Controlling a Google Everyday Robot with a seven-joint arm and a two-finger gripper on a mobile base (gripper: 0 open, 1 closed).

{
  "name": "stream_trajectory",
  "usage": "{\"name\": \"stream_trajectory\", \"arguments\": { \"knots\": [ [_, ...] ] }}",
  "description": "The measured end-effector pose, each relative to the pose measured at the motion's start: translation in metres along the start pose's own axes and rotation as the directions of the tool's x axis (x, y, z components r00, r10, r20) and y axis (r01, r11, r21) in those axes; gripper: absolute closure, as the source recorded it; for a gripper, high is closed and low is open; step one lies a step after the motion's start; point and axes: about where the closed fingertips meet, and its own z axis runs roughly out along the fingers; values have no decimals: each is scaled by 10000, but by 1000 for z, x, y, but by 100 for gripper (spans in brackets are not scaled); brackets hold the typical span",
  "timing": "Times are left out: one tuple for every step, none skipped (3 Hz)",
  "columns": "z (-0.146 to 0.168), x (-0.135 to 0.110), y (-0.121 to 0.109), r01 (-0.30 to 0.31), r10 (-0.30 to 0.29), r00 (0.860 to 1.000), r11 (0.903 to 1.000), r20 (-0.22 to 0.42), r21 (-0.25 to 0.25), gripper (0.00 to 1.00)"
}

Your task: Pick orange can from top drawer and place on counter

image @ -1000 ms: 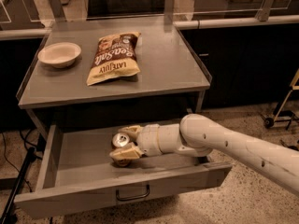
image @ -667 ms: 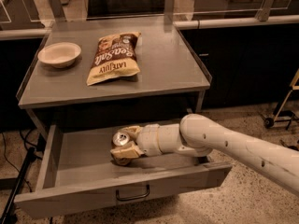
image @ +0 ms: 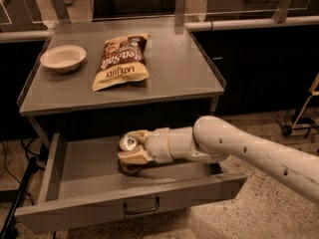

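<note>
Orange can [image: 128, 143] mostly hidden by pincer [image: 131, 148] clamped round it, inside top drawer [image: 82, 164].

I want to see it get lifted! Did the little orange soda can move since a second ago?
Yes, slightly upward. The orange soda can, clamped in the gripper inside the grey top drawer, sits farther above the drawer's dark metal handle.

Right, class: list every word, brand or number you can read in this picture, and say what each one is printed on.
"LATE JULY": on the chip bag lying on the counter, seen upside down.
"Sea Salt": same bag, also upside down.
The orange can, held by the gripper in the top drawer: no lettering readable.
</note>
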Motion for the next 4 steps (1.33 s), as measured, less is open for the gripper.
{"name": "stream_trajectory", "arguments": {
  "knots": [
    [-11,-21,3,-11,11,10000,10000,1,-16,100],
    [-31,-43,4,-63,63,9999,10000,-129,45,100],
    [-61,-74,1,157,-148,9995,9994,-271,310,100],
    [-95,-103,-5,489,-462,9982,9960,-381,741,100]
  ]
}}
